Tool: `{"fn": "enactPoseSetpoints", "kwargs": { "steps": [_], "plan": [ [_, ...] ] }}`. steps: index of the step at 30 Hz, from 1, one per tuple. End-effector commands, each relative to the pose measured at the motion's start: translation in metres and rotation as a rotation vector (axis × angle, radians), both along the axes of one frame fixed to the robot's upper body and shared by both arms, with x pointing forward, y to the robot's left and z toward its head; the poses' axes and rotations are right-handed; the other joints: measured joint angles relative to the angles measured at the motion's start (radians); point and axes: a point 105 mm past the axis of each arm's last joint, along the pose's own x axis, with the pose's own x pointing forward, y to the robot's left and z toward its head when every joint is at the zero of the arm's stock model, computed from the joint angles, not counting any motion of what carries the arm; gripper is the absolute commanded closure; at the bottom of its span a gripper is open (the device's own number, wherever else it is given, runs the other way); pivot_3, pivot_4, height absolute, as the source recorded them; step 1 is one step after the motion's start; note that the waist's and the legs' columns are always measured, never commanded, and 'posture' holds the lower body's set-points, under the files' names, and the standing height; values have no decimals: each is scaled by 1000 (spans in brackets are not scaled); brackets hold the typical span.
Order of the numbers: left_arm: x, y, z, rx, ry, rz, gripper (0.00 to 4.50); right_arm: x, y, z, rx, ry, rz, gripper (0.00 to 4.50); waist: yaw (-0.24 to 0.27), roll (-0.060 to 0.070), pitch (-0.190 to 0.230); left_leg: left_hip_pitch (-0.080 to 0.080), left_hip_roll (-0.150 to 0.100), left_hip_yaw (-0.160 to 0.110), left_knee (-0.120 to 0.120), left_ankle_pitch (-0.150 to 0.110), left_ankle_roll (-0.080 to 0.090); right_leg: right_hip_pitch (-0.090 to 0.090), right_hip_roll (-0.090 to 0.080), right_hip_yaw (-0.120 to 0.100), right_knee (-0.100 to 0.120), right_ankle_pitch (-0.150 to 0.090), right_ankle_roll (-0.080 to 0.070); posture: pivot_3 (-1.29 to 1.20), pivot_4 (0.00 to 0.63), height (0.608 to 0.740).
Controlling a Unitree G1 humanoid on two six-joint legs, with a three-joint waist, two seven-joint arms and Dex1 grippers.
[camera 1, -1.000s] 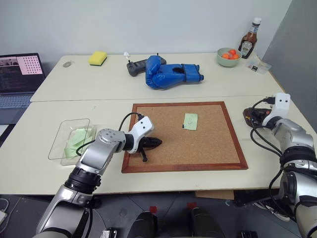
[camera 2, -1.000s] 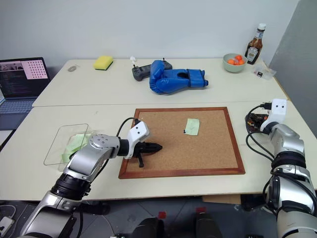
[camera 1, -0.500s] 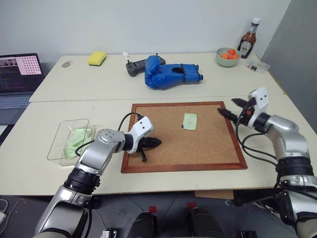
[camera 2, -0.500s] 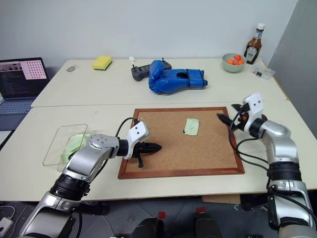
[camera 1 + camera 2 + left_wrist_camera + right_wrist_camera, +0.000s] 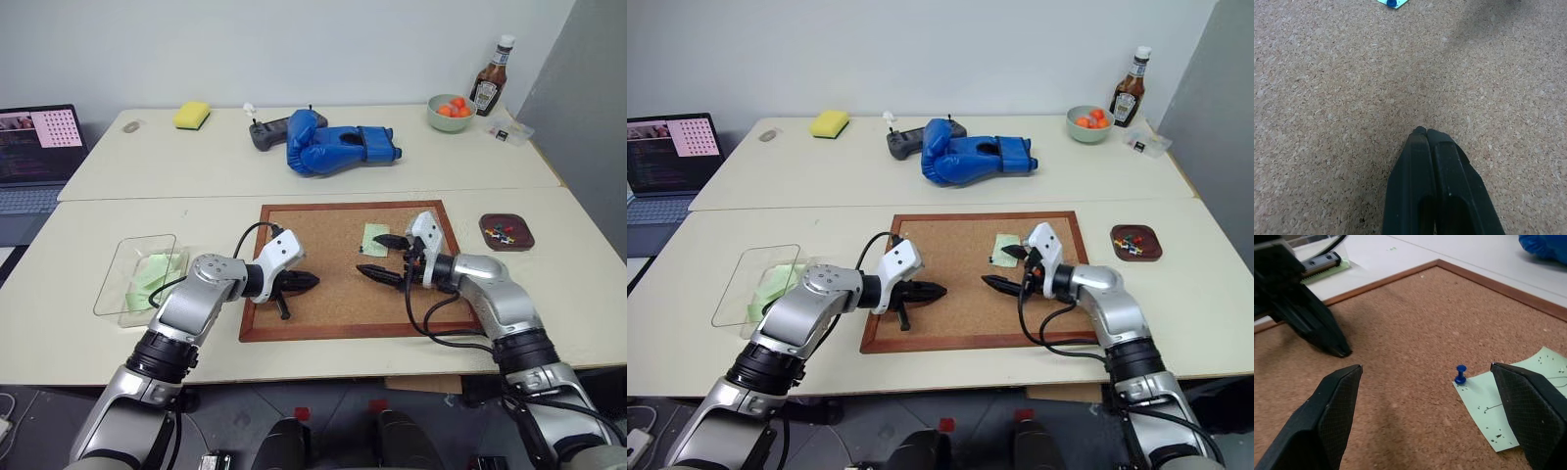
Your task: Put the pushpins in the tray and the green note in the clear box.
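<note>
A pale green note (image 5: 375, 238) lies on the cork board (image 5: 323, 245), held at its near corner by a blue pushpin (image 5: 1461, 374). My right gripper (image 5: 383, 256) hovers open just over the board, one finger on each side of that pinned corner, touching nothing. My left gripper (image 5: 312, 282) is shut and empty, its tip (image 5: 1420, 131) resting on the cork at the board's left part. The dark brown tray (image 5: 487, 223) sits right of the board with several pushpins (image 5: 504, 231) in it. The clear box (image 5: 113, 269) at the left holds green notes (image 5: 152, 274).
On the far table lie a blue boxing glove (image 5: 338, 144), a dark controller (image 5: 267, 132) and a yellow sponge (image 5: 193, 115). A bowl of orange fruit (image 5: 452, 111) and a sauce bottle (image 5: 493, 76) stand at the back right. A laptop (image 5: 39, 142) is at the far left.
My right arm has swung left from over the tray to the cork board beside the green note, uncovering the tray. Its fingers stand wide. The left arm has kept still.
</note>
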Motion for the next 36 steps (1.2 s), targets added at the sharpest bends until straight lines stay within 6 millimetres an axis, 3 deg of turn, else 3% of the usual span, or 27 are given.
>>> {"fn": "enactPoseSetpoints", "kwargs": {
  "steps": [1, 9, 14, 30, 32, 36],
  "plan": [
    [-18, 12, -37, 60, 152, 34, 4500, 19, 11, 5, 0, -41, -24, 46, -4, 0, 0, 0, 0, 0, 0, 0, 0, 0, 0, 0, 0, 0, 0, 0, 150, 740],
    [-21, 16, -35, 61, 152, 45, 4500, 31, 25, 0, 4, -39, -18, 46, -7, 0, 0, 1, 0, 0, -1, 0, 0, 0, 0, 1, 0, 0, 0, 0, 150, 740],
    [-22, 18, -34, 65, 151, 52, 4500, 33, 32, -2, 9, -43, -14, 1034, -10, 0, 0, 2, 1, 0, -1, 0, 0, 0, 1, 1, 1, 0, 0, 0, 150, 740],
    [-19, 17, -34, 71, 145, 53, 4500, 36, 21, -1, -22, -83, -32, 4083, -11, 0, 0, 2, 1, 0, -1, 0, 0, 0, 1, 1, 1, 0, 0, 0, 150, 740],
    [-18, 17, -35, 74, 143, 54, 4500, 38, 18, 2, -20, -95, -50, 4401, -11, 0, 0, 2, 1, 0, -1, 0, 0, 0, 1, 1, 1, 0, 0, 0, 150, 740],
    [-15, 16, -38, 80, 135, 56, 4500, 42, 13, 20, 57, -112, -79, 4401, -9, 0, 0, 2, 1, 0, -1, 0, 0, 0, 1, 1, 2, 0, 0, 0, 150, 740]
  ]
}}
